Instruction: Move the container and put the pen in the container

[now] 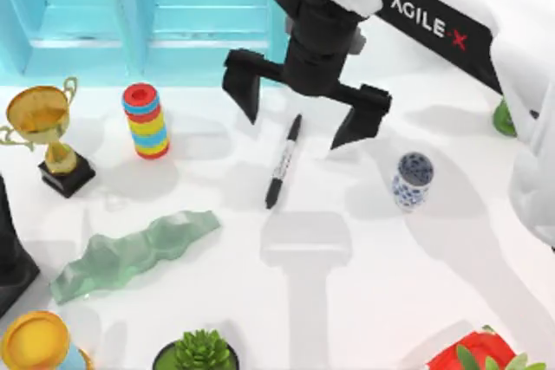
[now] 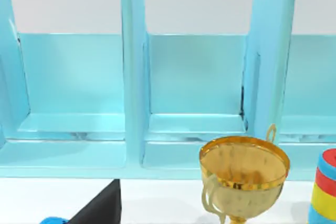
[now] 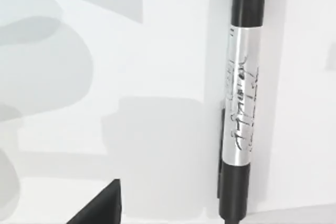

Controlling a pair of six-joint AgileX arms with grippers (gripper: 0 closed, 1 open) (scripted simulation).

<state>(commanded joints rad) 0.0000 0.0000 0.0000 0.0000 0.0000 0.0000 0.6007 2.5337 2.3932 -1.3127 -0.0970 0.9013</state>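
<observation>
Looming highest in the top view, the right gripper (image 1: 303, 119) hangs over the far middle of the tabletop (image 1: 364, 301), its black jaws spread wide and holding nothing. Between and just below them lies the pen (image 1: 283, 163), flat on the white surface, its length running from far to near with a slight slant. Bare white surface lies on both sides of the pen. To its right, apart from it, stands the container (image 1: 412, 180), with bare tabletop around it too. Left of the pen stands a stack of coloured rings (image 1: 146, 120), and farther left a gold trophy (image 1: 45, 127) near the left edge. A pale green wavy piece (image 1: 130, 253) lies nearer, on the left. Along the near edge sit a yellow-rimmed cup (image 1: 35, 344), a potted succulent (image 1: 198, 353) and a red object (image 1: 473, 354). A light blue shelf (image 1: 139, 15) runs along the far edge.

From the left wrist view, the blue shelf (image 2: 194, 87) shows open compartments, with the trophy (image 2: 242, 174) and the rings (image 2: 324, 187) in front of it. Whether the left gripper's jaws are open I cannot tell.

From the right wrist view, the pen (image 3: 241, 103) lies close below, its silvery label band facing up, with white tabletop (image 3: 131, 66) beside it.
</observation>
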